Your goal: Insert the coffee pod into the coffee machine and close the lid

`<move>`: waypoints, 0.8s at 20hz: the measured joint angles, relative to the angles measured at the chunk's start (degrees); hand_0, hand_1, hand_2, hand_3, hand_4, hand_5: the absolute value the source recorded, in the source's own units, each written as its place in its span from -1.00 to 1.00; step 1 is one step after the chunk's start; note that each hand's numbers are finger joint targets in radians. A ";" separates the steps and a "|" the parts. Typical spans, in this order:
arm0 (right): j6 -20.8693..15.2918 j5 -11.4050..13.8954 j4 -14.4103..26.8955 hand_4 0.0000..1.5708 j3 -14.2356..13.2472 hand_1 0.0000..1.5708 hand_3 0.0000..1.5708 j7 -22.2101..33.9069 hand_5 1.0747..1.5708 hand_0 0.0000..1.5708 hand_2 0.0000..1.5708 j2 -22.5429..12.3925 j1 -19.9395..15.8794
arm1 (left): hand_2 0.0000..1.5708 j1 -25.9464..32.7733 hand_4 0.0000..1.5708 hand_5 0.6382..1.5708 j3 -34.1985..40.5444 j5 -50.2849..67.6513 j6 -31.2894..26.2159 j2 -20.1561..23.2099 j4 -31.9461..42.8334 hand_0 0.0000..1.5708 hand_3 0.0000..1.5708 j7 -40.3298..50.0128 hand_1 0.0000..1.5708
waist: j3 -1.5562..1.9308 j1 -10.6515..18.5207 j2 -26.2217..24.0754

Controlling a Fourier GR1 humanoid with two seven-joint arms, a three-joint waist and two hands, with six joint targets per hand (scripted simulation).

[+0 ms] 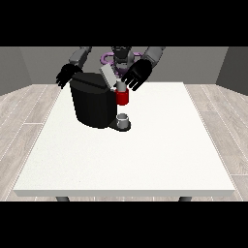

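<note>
Black boxy coffee machine (93,104) on white table (145,155); its grey lid (108,75) up, not closed. Small grey coffee pod (120,86) sits on red holder (122,98), likely inserted. Hand at view's right (137,74) spread just beside the lid; other hand (67,75) relaxed, empty.

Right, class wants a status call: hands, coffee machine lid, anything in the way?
Hand at view's right open beside raised lid. Hand at view's left open behind coffee machine. Cup under spout. Pod not discernible.

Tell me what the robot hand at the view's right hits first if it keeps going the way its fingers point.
Probably the open lid and the pod slot by the red part; that robot hand points down toward them, though depth is unclear.
</note>
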 measured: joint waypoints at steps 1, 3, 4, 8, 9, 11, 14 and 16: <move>-0.04 0.17 -0.39 -0.41 0.24 -1.00 -1.00 -0.08 1.00 -1.00 -1.00 0.06 0.31 | 0.62 0.41 -0.36 1.00 0.06 -0.10 0.56 -0.07 0.12 0.53 0.53 -0.60 0.53 | -0.01 -0.12 0.28; -0.67 0.20 -0.18 -0.43 0.28 -1.00 -1.00 -0.60 1.00 -1.00 -1.00 0.41 0.53 | 0.62 -0.11 -0.34 1.00 0.15 -0.03 -0.40 0.48 0.18 0.52 0.53 -1.05 0.52 | -0.01 0.28 0.44; -0.71 -0.10 0.11 -0.42 -0.24 -1.00 -1.00 -0.82 1.00 -1.00 -1.00 0.25 0.21 | 0.63 -0.44 -0.34 1.00 0.27 0.08 -0.72 0.57 0.15 0.53 0.54 -1.04 0.53 | -0.01 0.49 0.67; -0.13 -0.64 -0.08 -0.44 -0.50 -1.00 -1.00 -1.71 1.00 -1.00 -1.00 0.08 0.29 | 0.59 -0.43 -0.38 1.00 0.51 -0.28 0.02 0.82 0.37 0.51 0.51 -1.35 0.51 | 0.04 0.22 1.63; -0.02 -0.52 -0.07 -0.47 -0.45 -1.00 -1.00 -1.17 1.00 -1.00 -1.00 -0.22 0.34 | 0.59 -0.53 -0.37 1.00 0.43 -0.43 -0.21 0.81 0.57 0.51 0.51 -1.09 0.51 | 0.03 0.14 1.35; 0.09 -0.59 0.04 -0.43 -0.62 -1.00 -1.00 -1.36 1.00 -1.00 -1.00 -0.42 0.63 | 0.62 -0.27 -0.38 1.00 0.44 -0.57 0.08 0.45 0.65 0.56 0.53 -0.95 0.56 | 0.04 0.15 1.23; 0.11 -0.73 -0.13 -0.49 -0.79 -1.00 -1.00 -1.02 1.00 -1.00 -1.00 -0.62 0.64 | 0.62 -0.06 -0.39 1.00 0.46 -0.70 0.25 0.16 0.77 0.57 0.50 -1.11 0.57 | 0.07 0.22 1.22; -0.02 -0.73 0.23 -0.54 -1.01 -1.00 -1.00 -0.30 1.00 -1.00 -1.00 -0.86 0.45 | 0.61 -0.21 -0.39 1.00 0.30 -0.72 -0.52 -0.19 0.93 0.55 0.49 -0.75 0.55 | 0.05 0.63 0.71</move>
